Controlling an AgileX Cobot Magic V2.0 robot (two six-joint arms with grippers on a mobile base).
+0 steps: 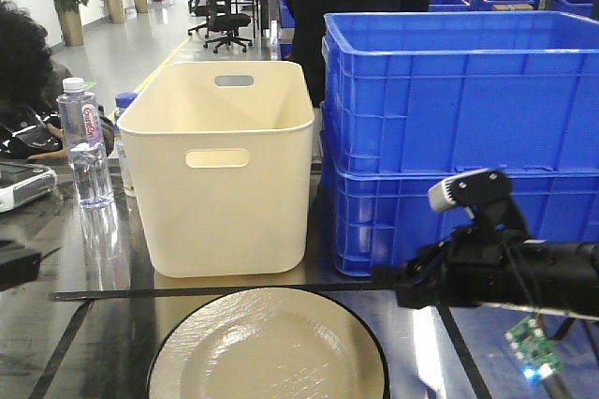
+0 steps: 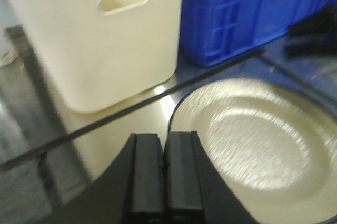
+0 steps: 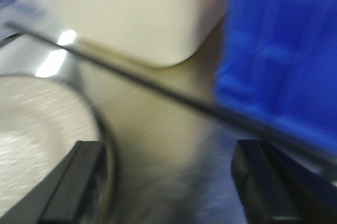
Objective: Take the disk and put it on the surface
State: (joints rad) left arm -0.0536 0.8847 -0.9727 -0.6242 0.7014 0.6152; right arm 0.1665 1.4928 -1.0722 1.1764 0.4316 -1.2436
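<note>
The disk is a cream plate with a dark rim (image 1: 267, 347), lying flat on the shiny grey steel tabletop (image 1: 103, 324) just inside a black tape line (image 1: 187, 293). In the left wrist view my left gripper (image 2: 166, 145) is shut with nothing between its fingers, its tips just at the left rim of the plate (image 2: 253, 145). My right gripper (image 3: 166, 166) is open wide, blurred, over the bare tabletop (image 3: 174, 129). Its left finger (image 3: 79, 182) overlaps the right rim of the plate (image 3: 31, 129). In the front view the right arm (image 1: 487, 268) reaches in from the right.
A cream plastic bin (image 1: 220, 165) stands behind the tape line, with two stacked blue crates (image 1: 449, 127) to its right. A water bottle (image 1: 82, 141) stands at the left. A person in black stands behind the crates.
</note>
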